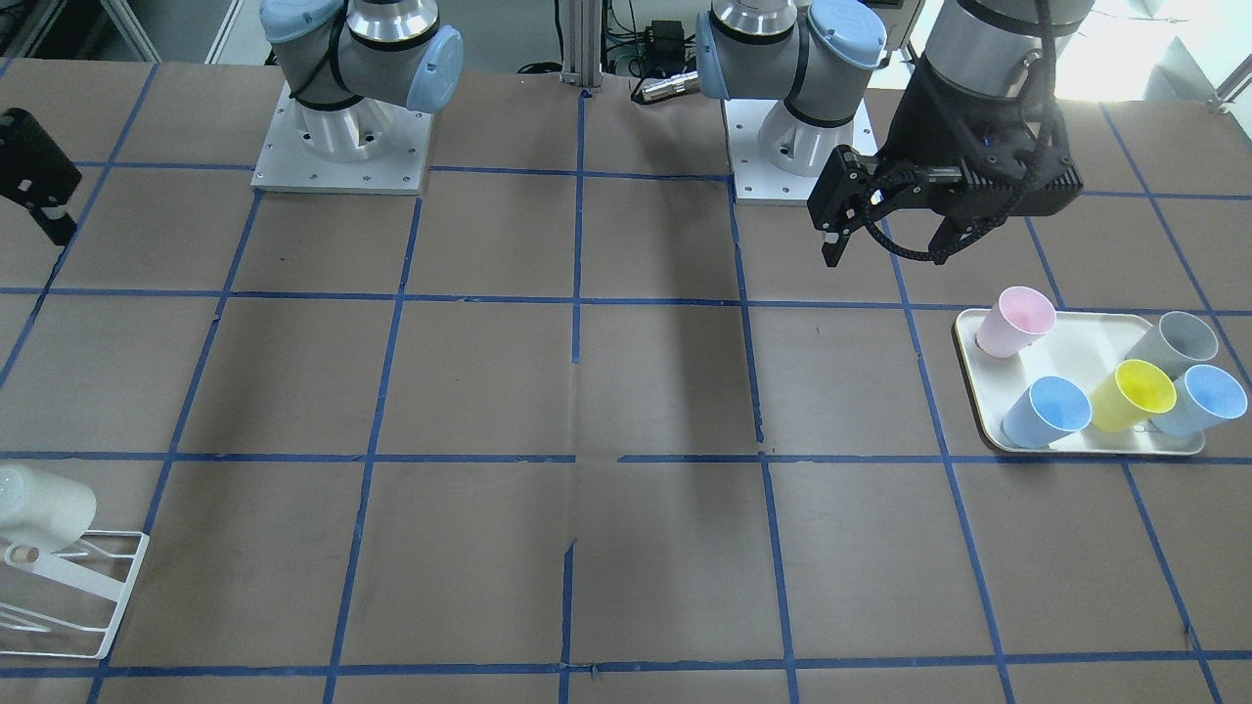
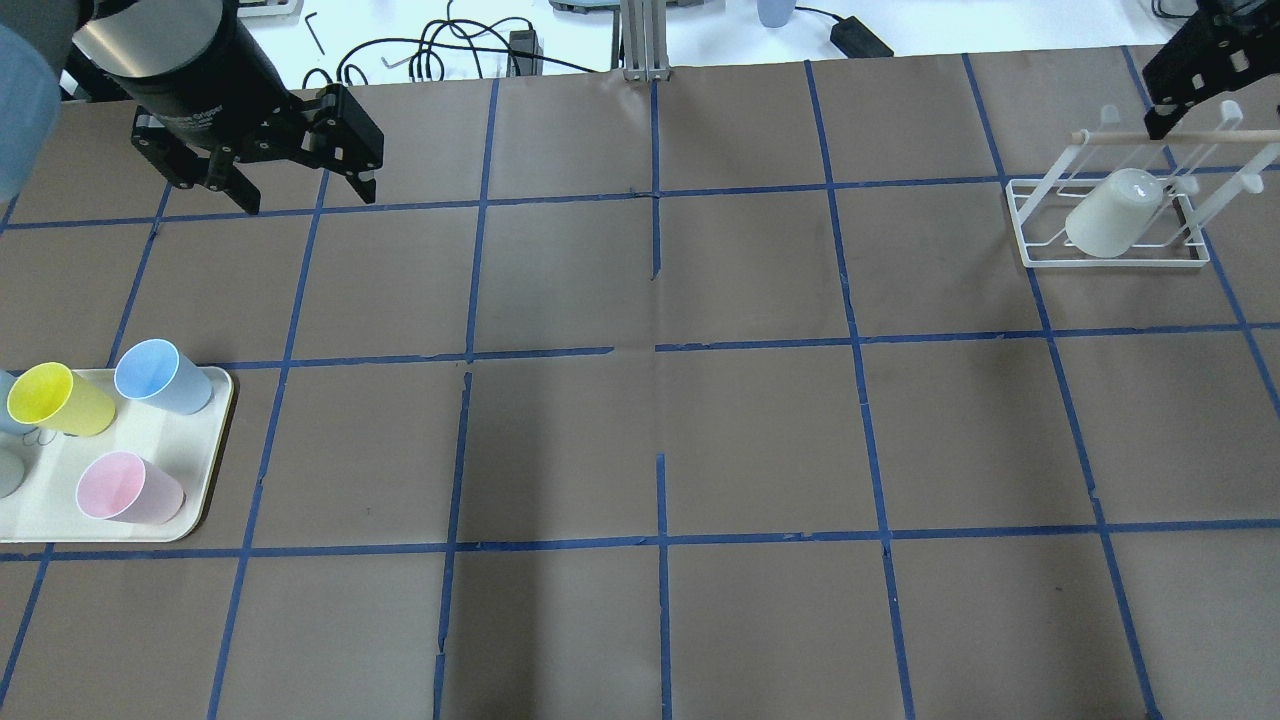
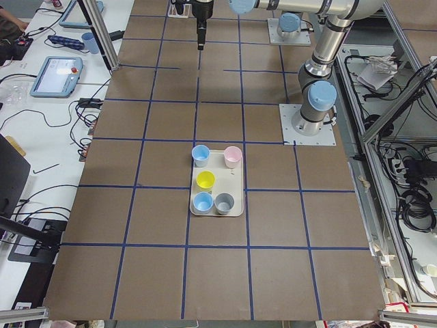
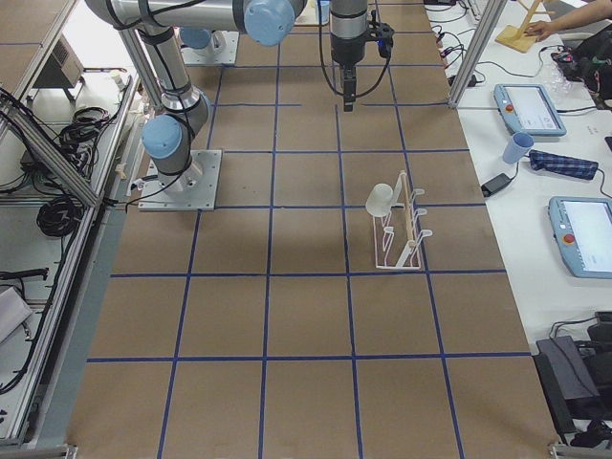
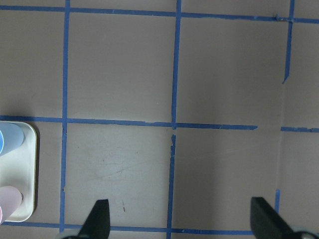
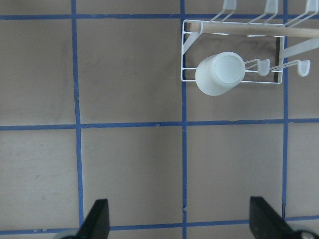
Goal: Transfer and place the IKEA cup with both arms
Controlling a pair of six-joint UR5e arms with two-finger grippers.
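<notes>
Both read empty, jaws apart: black two-finger left gripper (image 2: 308, 202), right gripper (image 6: 179, 220). Off-white tapered plastic IKEA cup (image 2: 1110, 220) hangs mouth-down on the white wire rack (image 6: 249, 31), robot's right side. I judge transfer and placement done; nothing visibly left.

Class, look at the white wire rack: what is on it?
One off-white IKEA cup hangs bottom-up and tilted on the rack. Its other pegs are bare. Whatever holds the cup from inside is covered by it.
</notes>
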